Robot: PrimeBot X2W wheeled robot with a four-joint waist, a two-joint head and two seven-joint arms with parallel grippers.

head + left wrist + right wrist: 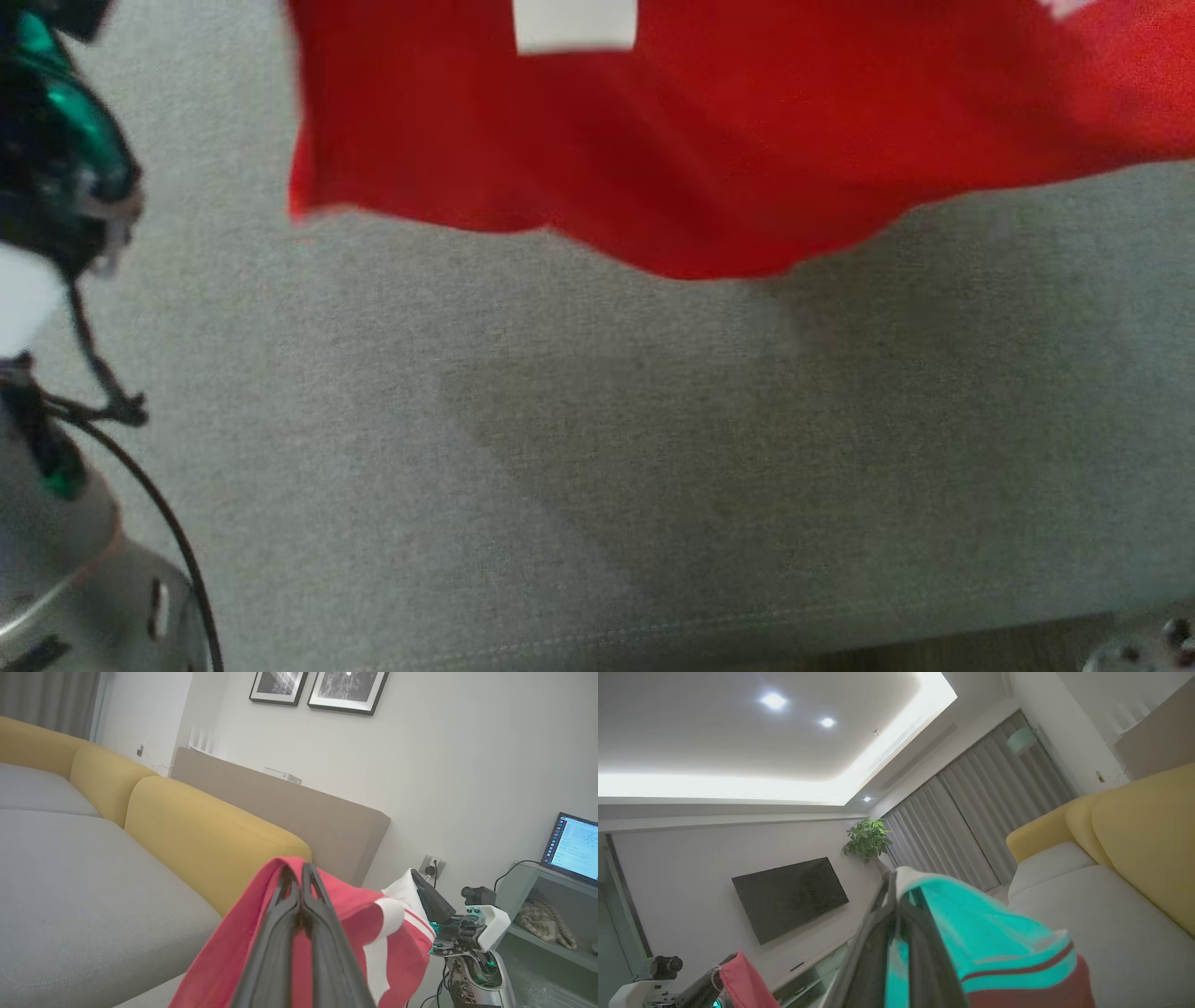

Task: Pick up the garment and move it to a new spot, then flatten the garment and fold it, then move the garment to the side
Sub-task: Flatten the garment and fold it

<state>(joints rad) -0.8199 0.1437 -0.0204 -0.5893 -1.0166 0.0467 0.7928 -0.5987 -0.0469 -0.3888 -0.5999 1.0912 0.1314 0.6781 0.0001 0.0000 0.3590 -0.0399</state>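
Observation:
The garment (pixel 709 140) is red with white patches and a teal striped part. It hangs spread along the top of the head view, above the grey sofa seat (pixel 560 467). In the left wrist view my left gripper (pixel 301 870) is shut on a folded red edge of the garment (pixel 224 956). My right gripper (pixel 418 879) shows beyond it, pinching a white and red corner. In the right wrist view that right gripper (pixel 894 882) is shut on the garment's teal and white part (pixel 971 933). My left gripper (pixel 720 970) holds red cloth at the lower left.
The sofa has a yellow backrest (pixel 201 835), and its seat's front seam (pixel 653 635) runs along the bottom. My left arm's dark wrist (pixel 65 168) stands at the left edge. A laptop (pixel 572 847) sits on a shelf. A wall television (pixel 791 896) and a plant (pixel 866 840) stand farther off.

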